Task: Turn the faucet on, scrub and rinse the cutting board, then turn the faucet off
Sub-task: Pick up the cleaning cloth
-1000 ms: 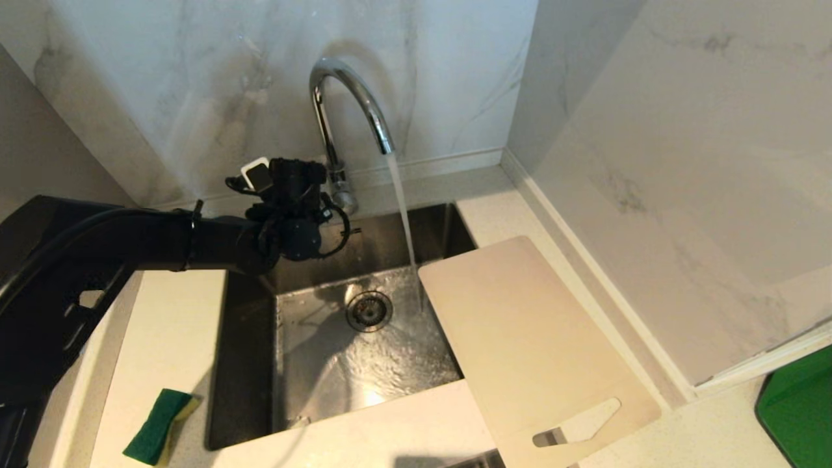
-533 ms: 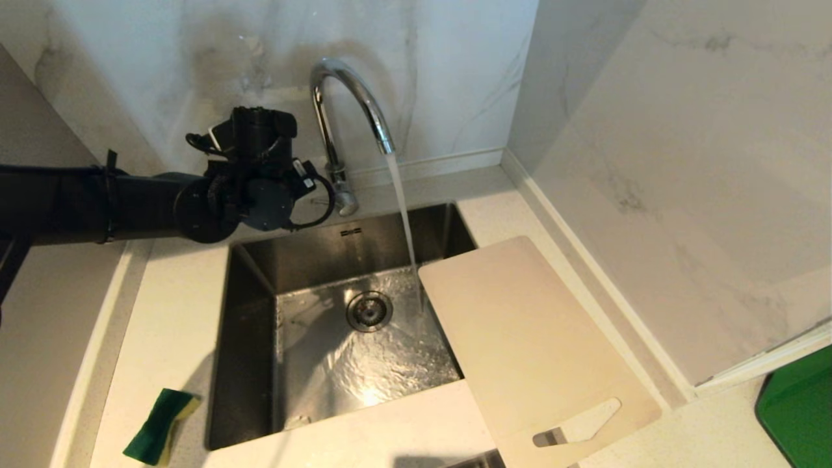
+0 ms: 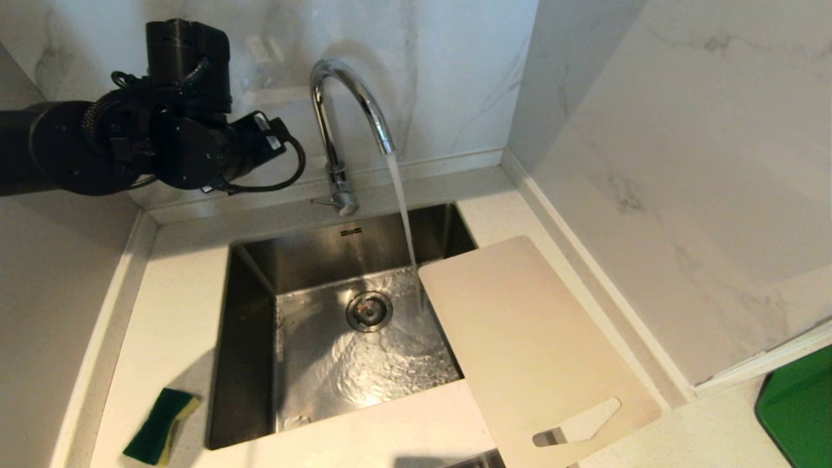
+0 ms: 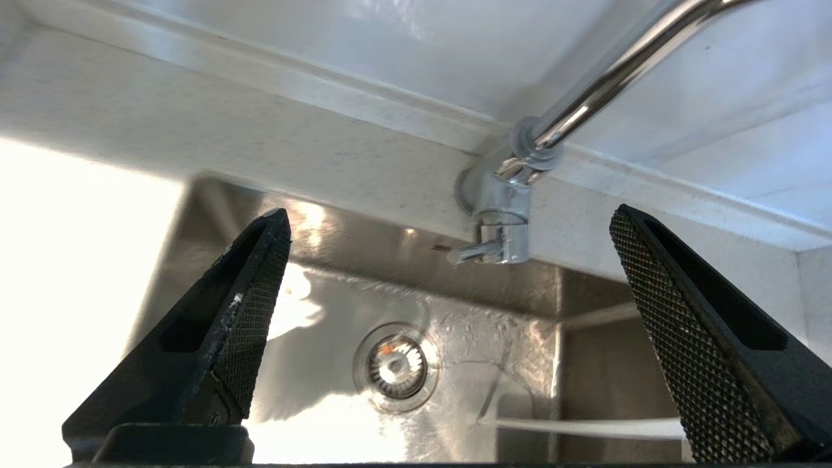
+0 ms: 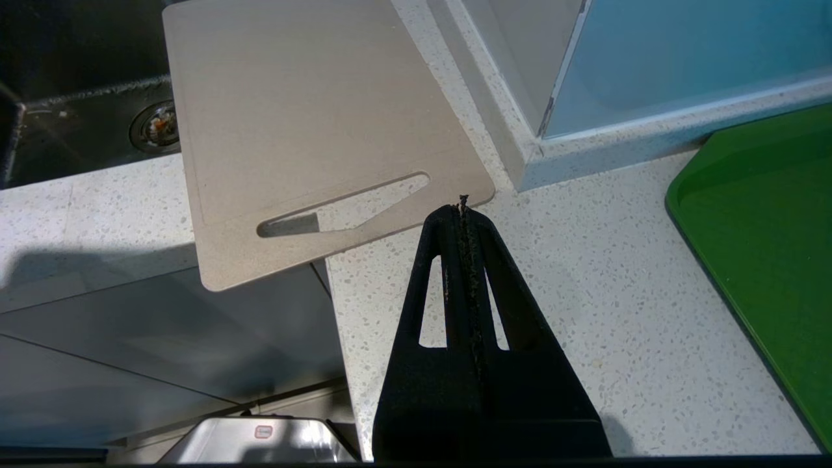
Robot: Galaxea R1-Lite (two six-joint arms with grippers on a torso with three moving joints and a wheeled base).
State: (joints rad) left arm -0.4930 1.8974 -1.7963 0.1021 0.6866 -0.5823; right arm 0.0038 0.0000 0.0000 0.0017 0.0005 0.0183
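The chrome faucet (image 3: pixel 344 97) stands behind the sink, and water (image 3: pixel 403 208) runs from its spout, landing by the left edge of the cutting board (image 3: pixel 533 344). Its thin lever (image 3: pixel 323 202) sticks out leftward at the base. The pale beige board lies flat on the right counter, one end over the sink, its handle slot toward me. My left arm (image 3: pixel 169 136) is raised at the upper left, clear of the faucet. My left gripper (image 4: pixel 450 210) is open and empty, with the lever (image 4: pixel 471 252) beyond its fingertips. My right gripper (image 5: pixel 463 208) is shut and empty above the counter, next to the board's (image 5: pixel 292 117) handle end.
A green and yellow sponge (image 3: pixel 159 426) lies on the counter left of the steel sink (image 3: pixel 253 325). The drain (image 3: pixel 369 311) is wet. A green tray (image 3: pixel 796 409) sits at the far right. Marble walls close the back and right sides.
My left arm has lifted from beside the faucet's base up and to the left, toward the wall. Water has kept running. The board and sponge have not moved.
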